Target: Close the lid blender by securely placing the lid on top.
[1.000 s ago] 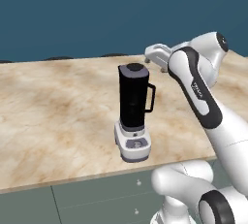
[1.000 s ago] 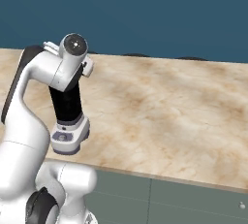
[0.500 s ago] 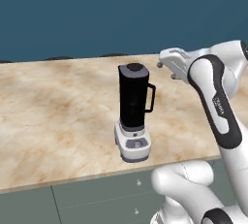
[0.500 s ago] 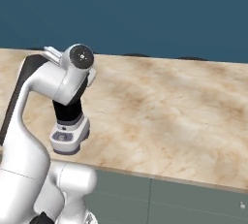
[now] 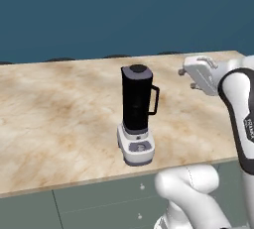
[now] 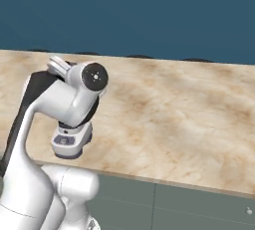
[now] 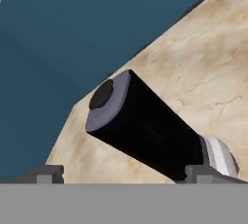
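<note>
lid [image 7: 107, 103] sits on the blender [image 5: 137, 114], beyond the parted fingers [image 7: 47, 173].

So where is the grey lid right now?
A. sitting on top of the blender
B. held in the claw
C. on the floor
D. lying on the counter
A. The lid sits on top of the blender jar, its dark knob showing, while the claw is off to the side, apart from it.

A rendered kitchen: marble counter [image 5: 59, 119] bearing a blender [image 5: 137, 114], grey-green drawers [image 5: 99, 205] below it, blue wall [image 5: 99, 15] behind.
</note>
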